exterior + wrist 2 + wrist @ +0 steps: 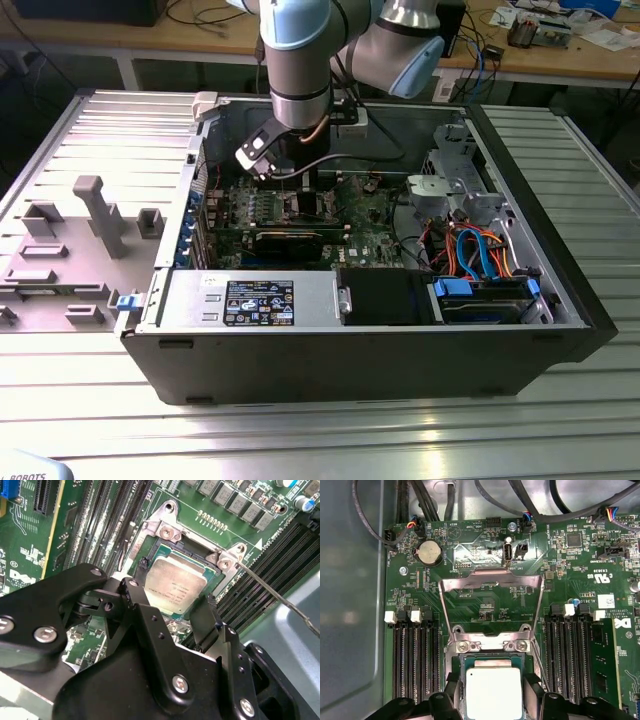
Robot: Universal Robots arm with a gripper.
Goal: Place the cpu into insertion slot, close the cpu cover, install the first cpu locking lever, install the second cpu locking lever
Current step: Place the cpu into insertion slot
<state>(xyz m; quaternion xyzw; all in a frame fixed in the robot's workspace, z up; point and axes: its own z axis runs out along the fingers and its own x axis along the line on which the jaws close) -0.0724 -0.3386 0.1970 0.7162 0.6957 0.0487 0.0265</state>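
The claw (169,594) hung released just over the slot (167,531), jaws parted either side of the cpu (493,690) w/ a sliver of gap, so prob. not gripping it. The cpu lay flat inside the slot, square to its rim. The cover (470,582) was swung back off the slot, leaving the chip reachable. One lever (272,594) angled away from the slot, unlatched.
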